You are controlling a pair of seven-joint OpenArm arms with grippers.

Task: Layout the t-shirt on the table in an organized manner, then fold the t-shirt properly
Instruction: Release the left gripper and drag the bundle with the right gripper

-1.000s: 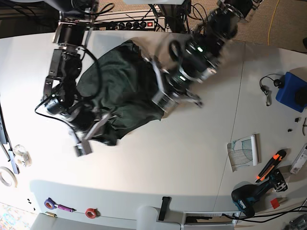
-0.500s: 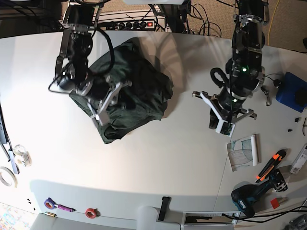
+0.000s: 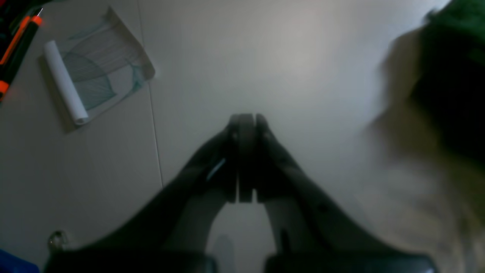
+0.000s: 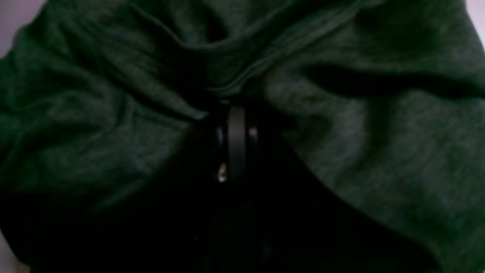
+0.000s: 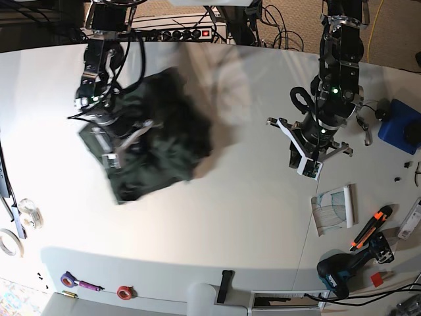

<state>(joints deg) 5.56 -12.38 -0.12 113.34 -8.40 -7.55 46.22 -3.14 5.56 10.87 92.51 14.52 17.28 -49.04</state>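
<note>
Jaws of the right gripper (image 4: 237,112) are found clamped on a fold of the t-shirt (image 5: 168,141), which lies bunched on the table (image 5: 243,217). Those of the left gripper (image 3: 245,121) are pressed together, empty. A hem corner should be taken by each and the cloth drawn flat.

- Bare table (image 5: 243,197) lies open between the t-shirt (image 5: 164,145) heap and the paper sheet (image 5: 334,209).
- The paper sheet, orange cutter (image 5: 371,227) and drill (image 5: 342,273) crowd one table edge.
</note>
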